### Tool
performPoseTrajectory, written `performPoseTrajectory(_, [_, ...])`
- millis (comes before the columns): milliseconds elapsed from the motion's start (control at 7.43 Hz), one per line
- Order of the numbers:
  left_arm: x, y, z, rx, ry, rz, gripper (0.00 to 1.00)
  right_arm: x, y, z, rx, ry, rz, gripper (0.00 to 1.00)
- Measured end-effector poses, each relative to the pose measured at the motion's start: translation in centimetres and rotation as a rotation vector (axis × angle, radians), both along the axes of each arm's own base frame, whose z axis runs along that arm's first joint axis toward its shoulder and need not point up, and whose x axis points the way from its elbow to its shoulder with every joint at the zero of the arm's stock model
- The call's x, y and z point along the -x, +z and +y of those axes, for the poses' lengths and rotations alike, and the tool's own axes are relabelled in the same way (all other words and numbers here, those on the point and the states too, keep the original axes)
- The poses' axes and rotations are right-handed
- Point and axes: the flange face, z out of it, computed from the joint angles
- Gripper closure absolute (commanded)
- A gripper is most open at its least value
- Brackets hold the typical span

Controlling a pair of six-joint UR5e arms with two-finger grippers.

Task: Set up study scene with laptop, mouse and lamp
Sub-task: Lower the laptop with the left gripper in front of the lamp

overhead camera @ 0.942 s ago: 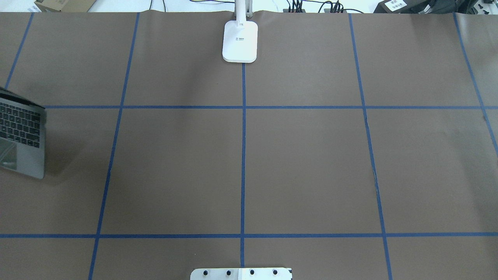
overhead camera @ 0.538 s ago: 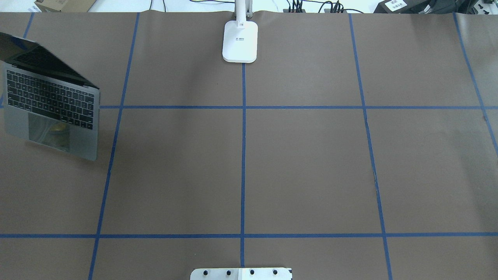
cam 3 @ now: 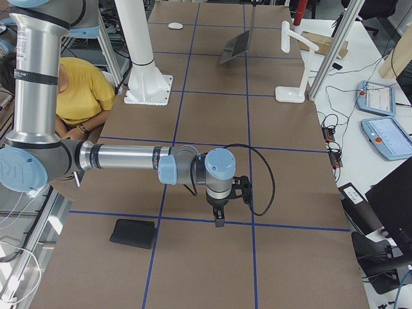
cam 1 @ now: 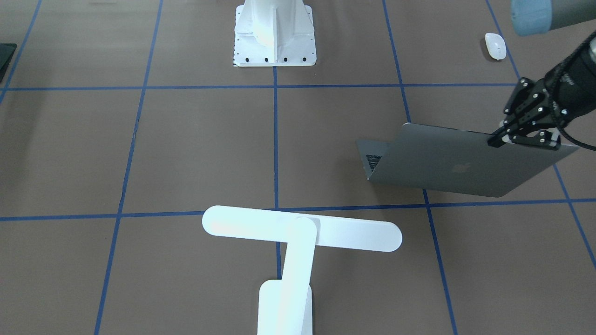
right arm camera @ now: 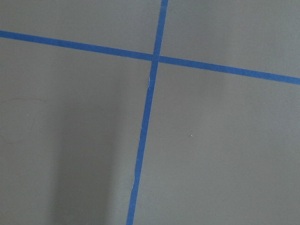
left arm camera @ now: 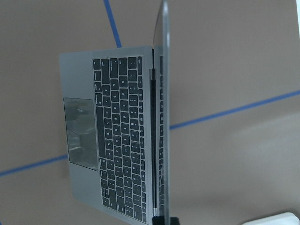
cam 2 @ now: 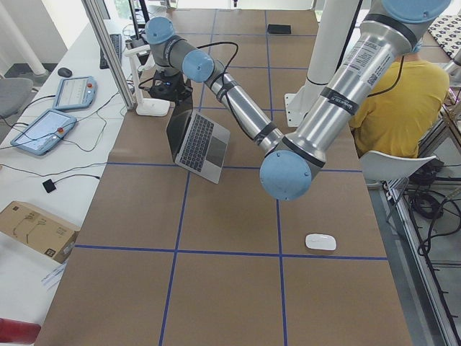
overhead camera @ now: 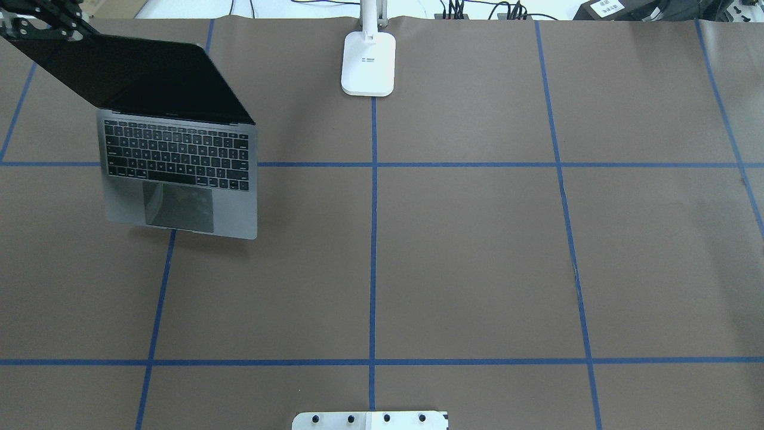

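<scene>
Black left gripper (cam 1: pixel 502 138) tight on laptop (cam 1: pixel 447 163) lid

In the overhead view, the middle and the whole right of the surface (overhead camera: pixel 477 251) lie open for a pass. At upper left the open laptop (overhead camera: pixel 179 173) stands with its screen raised. The lamp (overhead camera: pixel 368 63) blocks top centre, and the white pedestal (overhead camera: pixel 370 420) blocks bottom centre.
</scene>
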Motion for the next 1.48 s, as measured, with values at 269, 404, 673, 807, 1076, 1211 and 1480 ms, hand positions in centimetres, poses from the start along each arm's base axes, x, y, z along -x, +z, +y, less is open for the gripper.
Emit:
performPoseTrajectory(269, [-6.5, -3.5, 1.1, 0.078, -0.065, -0.003, 1.00, 0.0, 0.0, 0.0, 0.001, 0.000, -0.007, 0.00])
performPoseTrajectory(404, [-8.6, -4.9, 1.5, 0.099, -0.084, -0.005, 1.00, 0.1, 0.0, 0.1, 0.002, 0.000, -0.009, 0.00])
performPoseTrajectory(673, [-11.9, -6.9, 1.0, 0.105, -0.110, -0.027, 1.00, 0.1, 0.1, 0.1, 0.004, 0.000, -0.010, 0.00])
performPoseTrajectory(807, [-13.4, -7.5, 0.2, 0.092, -0.119, -0.045, 1.00, 0.1, 0.1, 0.1, 0.004, 0.000, -0.010, 0.00])
performPoseTrajectory(1076, [-16.2, -7.5, -0.7, 0.010, -0.092, -0.085, 1.00, 0.1, 0.1, 0.1, 0.005, 0.000, -0.010, 0.00])
performPoseTrajectory(1211, [-17.1, -7.4, -0.9, -0.022, -0.072, -0.093, 1.00, 0.1, 0.1, 0.1, 0.005, 0.000, -0.010, 0.00])
performPoseTrajectory(1480, [-19.2, -6.6, -1.4, -0.052, -0.049, -0.085, 1.00, 0.1, 0.3, 0.2, 0.009, 0.000, -0.012, 0.00])
